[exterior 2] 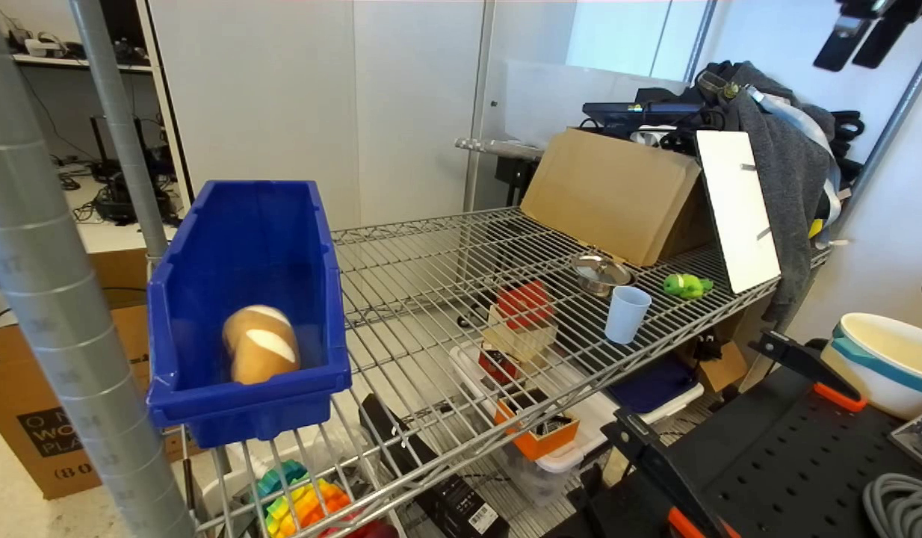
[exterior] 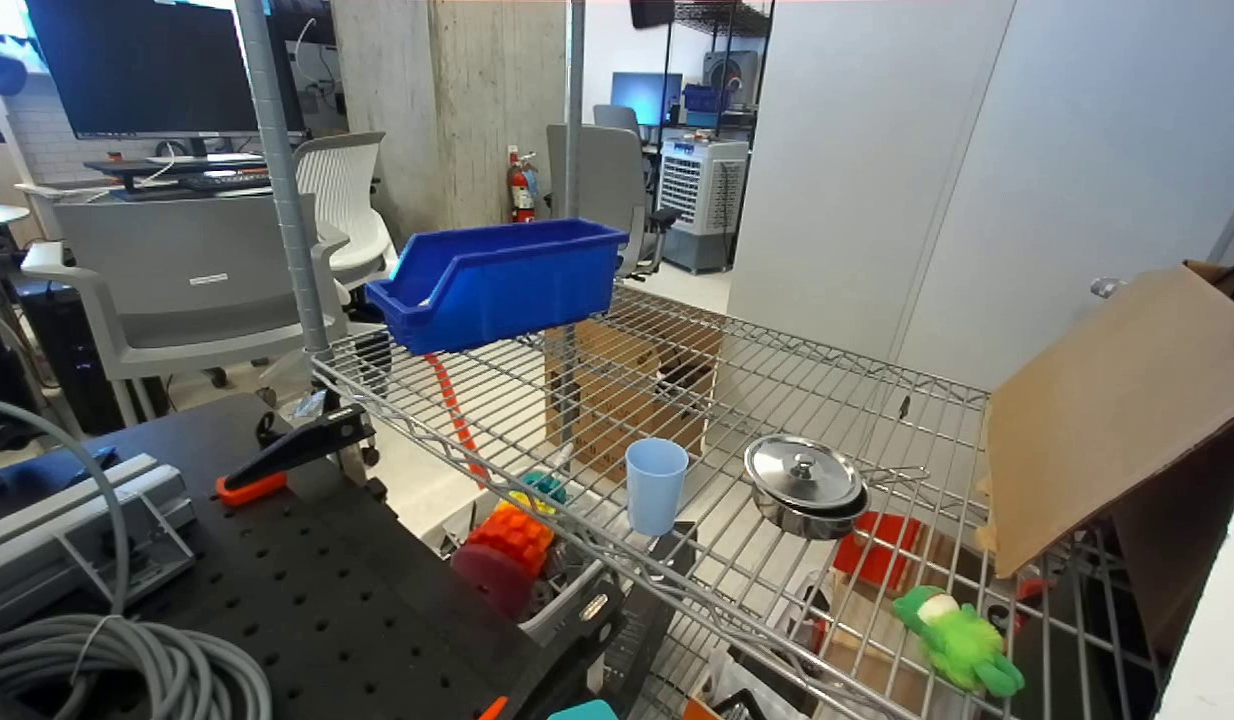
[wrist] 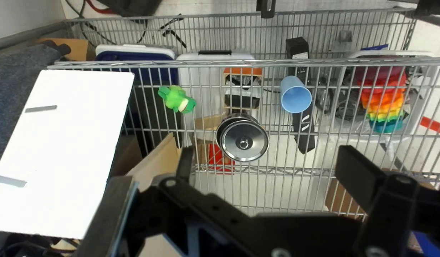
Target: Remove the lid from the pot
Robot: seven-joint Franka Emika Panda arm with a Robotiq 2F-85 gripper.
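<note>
A: Step in hand?

B: By judgement, approach to the lid (exterior: 799, 482), still seated on the pot (exterior: 792, 518).

A: State of jaws?

B: Spread wide in the wrist view, holding nothing; well above the wire tabletop (wrist: 270, 63), apart from the lid.

A: Handling notes?

B: Centre over the knob (wrist: 244, 143); descend straight; close gently on the knob alone. Lift level, fully clear of the pot, before any sideways travel. Probable hazards: slipping on small polished metal; dragging or tipping a light pot. Steer wide of the light-blue plastic cup (exterior: 655, 490), to the left in an exterior view, and of the green plush toy (exterior: 952, 635), to the near right there.

A: Location and appearance of lid?

B: In an exterior view, between the cup and the cardboard box (exterior: 1117, 415) on the right. Round, silver, mirror-bright, slightly domed, with a small metallic knob at centre; about as wide as the pot. Seemingly off-centre, with a dark crescent of pot mouth uncovered at the near right. Tilted or flat: cannot tell.
</note>
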